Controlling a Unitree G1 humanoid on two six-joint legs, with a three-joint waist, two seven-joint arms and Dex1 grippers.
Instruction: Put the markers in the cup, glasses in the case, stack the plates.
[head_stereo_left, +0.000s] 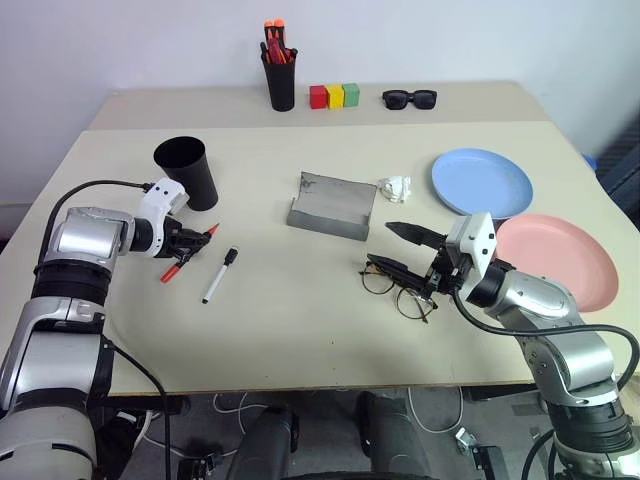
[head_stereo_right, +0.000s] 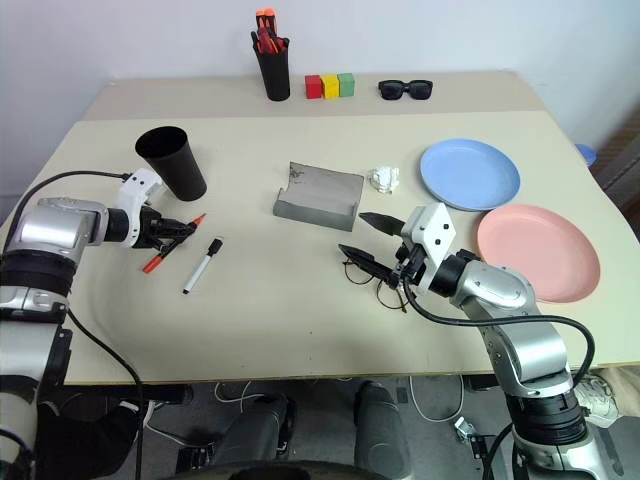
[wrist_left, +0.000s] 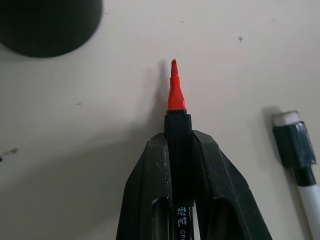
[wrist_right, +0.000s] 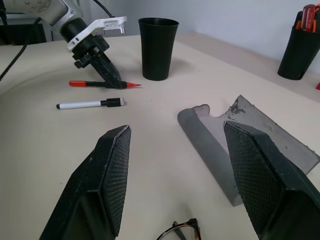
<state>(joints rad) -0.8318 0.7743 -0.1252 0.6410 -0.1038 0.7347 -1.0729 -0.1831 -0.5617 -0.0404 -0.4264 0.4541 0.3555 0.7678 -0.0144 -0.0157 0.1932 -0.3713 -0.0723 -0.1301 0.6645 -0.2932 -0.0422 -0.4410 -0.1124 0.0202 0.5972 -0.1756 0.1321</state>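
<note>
The wide black tapered cup (head_stereo_left: 186, 170) stands upright on the pale tabletop (head_stereo_left: 300, 320), smooth-walled plastic; its inside cannot be seen. At the back edge a narrower black pen pot (head_stereo_left: 280, 85) holds a bunch of red-orange pens (head_stereo_left: 276, 45). The grey case (head_stereo_left: 331, 205) lies open mid-table, a felt-like rectangular trough with nothing inside it.

The left claw (head_stereo_left: 196, 240) is pressed together on the red marker (wrist_left: 175, 92), pinching its dark body with the pointed red tip sticking out past the fingers; the marker lies low over the tabletop just beside the cup. The white marker (head_stereo_left: 219, 274), slim and black-capped, lies flat on the tabletop near it, untouched.

The right claw (head_stereo_left: 405, 250) is spread, its two black fingers with ribbed pads wide apart, holding nothing, poised over the glasses (head_stereo_left: 397, 290). These thin dark wire-rimmed frames with roundish clear lenses rest on the tabletop near the case.

The light blue plate (head_stereo_left: 482, 182) and the salmon pink plate (head_stereo_left: 560, 262) lie flat, round, side by side, unstacked.
</note>
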